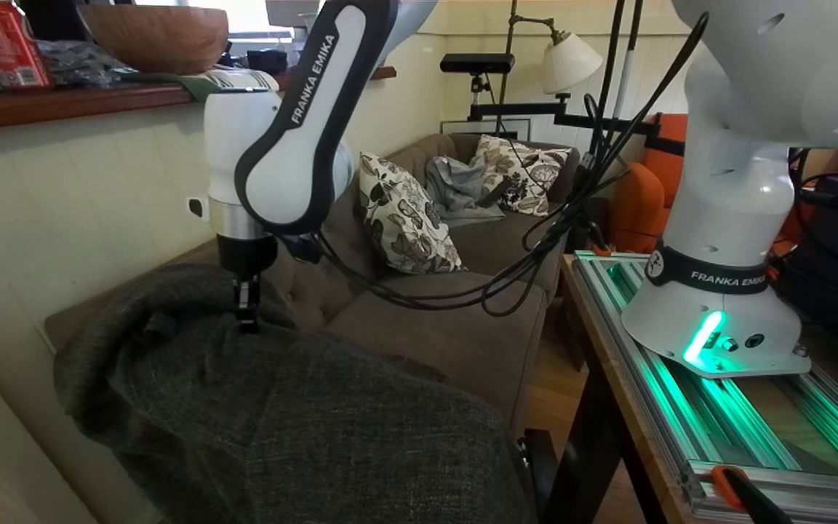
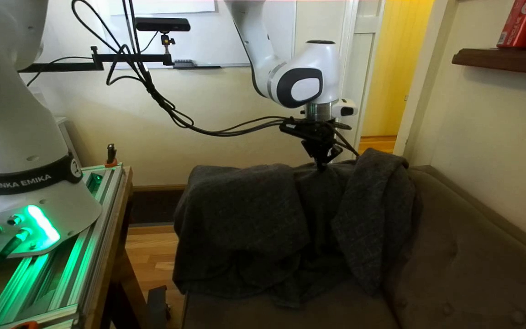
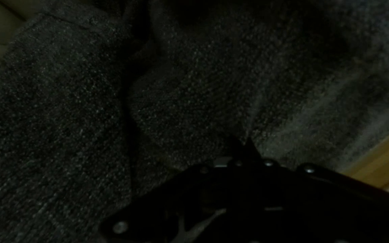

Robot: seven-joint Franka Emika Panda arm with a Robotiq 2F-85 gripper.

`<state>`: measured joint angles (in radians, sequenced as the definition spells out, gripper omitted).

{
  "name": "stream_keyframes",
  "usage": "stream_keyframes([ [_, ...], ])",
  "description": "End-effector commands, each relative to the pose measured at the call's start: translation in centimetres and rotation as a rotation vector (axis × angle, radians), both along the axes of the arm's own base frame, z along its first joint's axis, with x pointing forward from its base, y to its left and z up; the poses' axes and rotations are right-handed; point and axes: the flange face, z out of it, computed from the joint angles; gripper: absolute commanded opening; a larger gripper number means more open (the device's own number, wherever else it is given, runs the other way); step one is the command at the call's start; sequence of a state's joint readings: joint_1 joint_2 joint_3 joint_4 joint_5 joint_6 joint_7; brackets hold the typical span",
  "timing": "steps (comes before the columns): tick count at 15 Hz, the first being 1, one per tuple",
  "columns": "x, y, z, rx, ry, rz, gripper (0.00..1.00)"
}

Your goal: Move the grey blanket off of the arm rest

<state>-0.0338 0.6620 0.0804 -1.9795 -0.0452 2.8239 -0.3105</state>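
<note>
The gripper (image 1: 247, 324) has its fingers drawn together on a pinch of the grey blanket (image 2: 254, 224), creases running in to the tips in the wrist view. The rest drapes beneath and around the gripper, over one end of the sofa (image 1: 433, 320); well apart from it sits a patterned cushion (image 1: 412, 218).

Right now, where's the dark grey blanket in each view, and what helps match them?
In an exterior view: dark grey blanket, lower left through lower centre.
In an exterior view: the blanket, lower centre, reaching right of middle.
Wrist view: the blanket fills most of the picture.
Shared landmark: the gripper, its tip at the blanket in all three.
</note>
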Motion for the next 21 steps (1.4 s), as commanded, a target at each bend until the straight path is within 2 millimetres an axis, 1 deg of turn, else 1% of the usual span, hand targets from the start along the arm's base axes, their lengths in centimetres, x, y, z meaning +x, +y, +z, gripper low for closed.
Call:
stream_keyframes([
  [1,0.3,-0.7,7.8,0.049,-0.111,-0.14,0.0],
  [3,0.5,-1.1,12.3,0.07,-0.192,-0.202,0.0],
  [5,0.8,-2.4,17.5,0.037,-0.311,-0.222,0.0],
  [7,0.7,-3.7,22.7,0.014,-0.417,-0.244,0.0],
  [11,-1.1,-7.1,32.7,-0.024,-0.606,-0.339,0.0],
  [12,-1.4,-7.0,34.2,-0.015,-0.657,-0.353,0.0],
  [13,-1.5,-7.1,35.3,-0.017,-0.709,-0.364,0.0],
  [14,-1.5,-7.3,35.4,-0.044,-0.712,-0.375,0.0],
  [15,-0.7,-9.8,36.7,-0.107,-0.748,-0.402,0.0],
  [18,-0.8,-13.2,38.1,-0.207,-0.789,-0.502,0.0],
  [19,-0.8,-13.9,38.5,-0.249,-0.8,-0.532,0.0],
  [20,-1.4,-13.1,36.4,-0.193,-0.751,-0.481,0.02],
  [21,-1.5,-13.9,36.7,-0.216,-0.761,-0.506,0.02],
])
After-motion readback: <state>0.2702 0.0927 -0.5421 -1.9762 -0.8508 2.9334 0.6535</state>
